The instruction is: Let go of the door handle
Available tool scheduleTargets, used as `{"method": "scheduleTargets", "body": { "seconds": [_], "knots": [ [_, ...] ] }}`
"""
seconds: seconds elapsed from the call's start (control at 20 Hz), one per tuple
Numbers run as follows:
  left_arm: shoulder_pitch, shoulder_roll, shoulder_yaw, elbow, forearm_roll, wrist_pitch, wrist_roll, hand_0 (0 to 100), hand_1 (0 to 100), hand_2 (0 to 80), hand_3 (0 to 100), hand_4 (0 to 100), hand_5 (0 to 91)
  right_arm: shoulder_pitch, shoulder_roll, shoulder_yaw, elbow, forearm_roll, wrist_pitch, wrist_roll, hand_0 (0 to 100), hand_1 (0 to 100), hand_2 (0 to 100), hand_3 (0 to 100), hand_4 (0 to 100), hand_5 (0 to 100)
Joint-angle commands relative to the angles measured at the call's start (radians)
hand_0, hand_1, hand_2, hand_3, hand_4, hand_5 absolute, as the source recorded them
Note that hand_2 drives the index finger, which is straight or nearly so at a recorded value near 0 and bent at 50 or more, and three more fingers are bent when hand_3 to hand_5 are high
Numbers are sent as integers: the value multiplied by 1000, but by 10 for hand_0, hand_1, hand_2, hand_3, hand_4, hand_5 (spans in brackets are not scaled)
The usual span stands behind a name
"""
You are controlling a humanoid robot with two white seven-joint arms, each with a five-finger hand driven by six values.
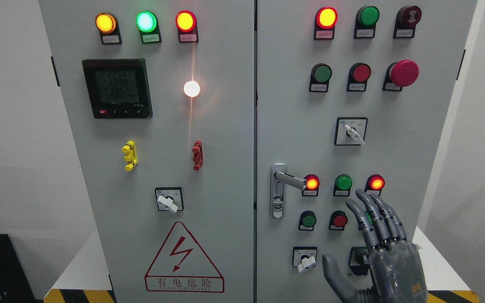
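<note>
The silver door handle (289, 180) sits on the left edge of the right cabinet door (293, 109), its lever pointing right toward a lit red lamp (311, 183). My right hand (373, 248) is at the lower right, in front of the door. Its fingers (373, 214) are stretched out and spread, the thumb (333, 271) out to the left. It holds nothing and is well to the right of and below the handle, apart from it. It covers part of a green button and a selector switch. My left hand is not in view.
The grey cabinet has two closed doors with lamps, push buttons, a red mushroom stop button (403, 73), rotary selector switches (353, 132), a digital meter (117, 88) and an electric hazard sign (183, 261). White walls are on both sides. A striped floor edge (80, 295) is below.
</note>
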Motion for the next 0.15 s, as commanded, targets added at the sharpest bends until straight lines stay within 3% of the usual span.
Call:
{"method": "scheduleTargets", "body": {
  "seconds": [0.0, 0.1],
  "knots": [
    [0, 0, 0, 0, 0, 0, -1, 120, 556, 0, 0, 0, 0, -9, 13, -25, -14, -16, 1, 4, 454, 184, 76, 102, 93, 11],
    [0, 0, 0, 0, 0, 0, -1, 120, 556, 0, 0, 0, 0, -9, 13, -25, -14, -16, 1, 3, 448, 191, 81, 105, 100, 21]
  ]
}}
